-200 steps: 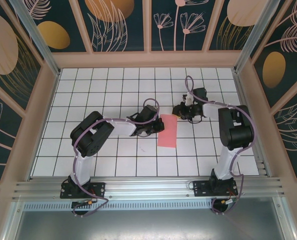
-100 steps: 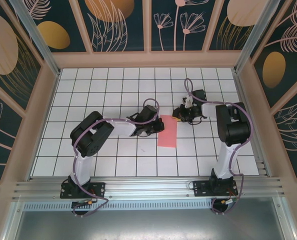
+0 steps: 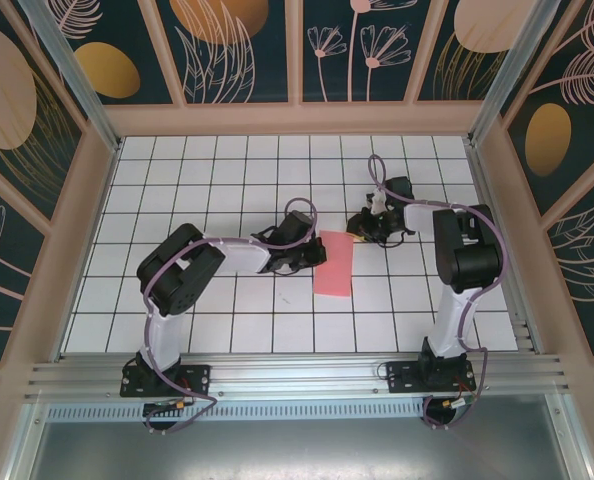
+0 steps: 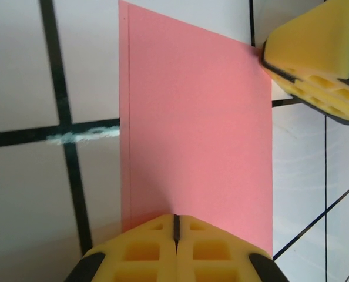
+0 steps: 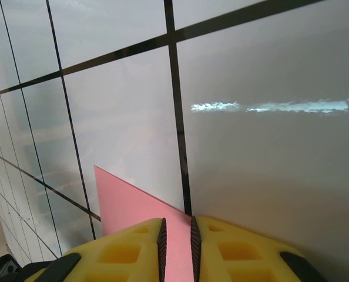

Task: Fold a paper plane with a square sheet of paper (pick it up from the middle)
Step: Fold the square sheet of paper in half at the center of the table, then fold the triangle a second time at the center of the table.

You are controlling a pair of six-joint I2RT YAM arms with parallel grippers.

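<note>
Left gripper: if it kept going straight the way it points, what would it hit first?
Probably the pink sheet of paper: the left gripper, shut, sits right at its edge, pointing across it. The right gripper's fingers lie farther on, off to the side.

Left gripper [image 4: 175,235] at the near edge of view, yellow fingertips pressed together with only a hairline seam between them. Salmon-pink sheet of paper [image 4: 198,135] lies flat straight ahead, its near edge running under the tips. At the sheet's far right corner, the right gripper [image 4: 292,69] touches the paper. White gridded table [image 4: 22,70] surrounds it.
</note>
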